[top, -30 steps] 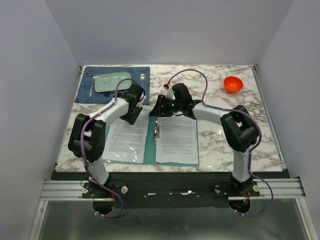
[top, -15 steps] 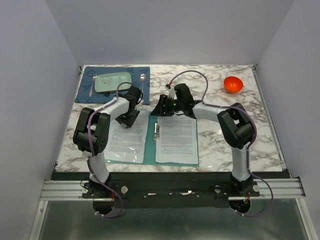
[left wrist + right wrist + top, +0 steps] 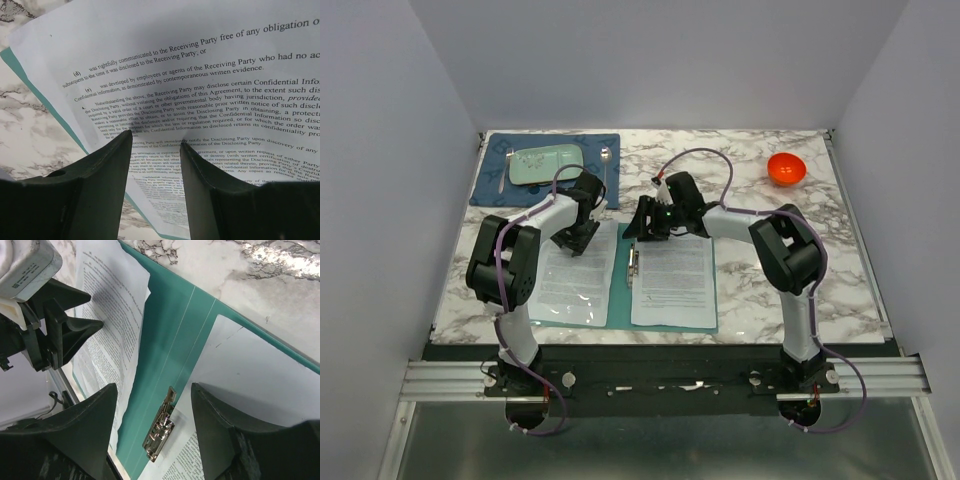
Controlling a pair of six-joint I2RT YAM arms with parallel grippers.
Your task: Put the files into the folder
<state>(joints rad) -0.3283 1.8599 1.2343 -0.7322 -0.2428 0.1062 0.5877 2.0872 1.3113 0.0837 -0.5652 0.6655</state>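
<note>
Easiest lane is the right side of the top view: open marble table runs from the orange bowl in the upper right down to the lower right corner. Upper left is taken up by the blue placemat with a plate on it. The middle is crowded. The left gripper and right gripper both sit at the folder's top edge with only a narrow gap between them, and the metal clip lies on the spine just below.
</note>
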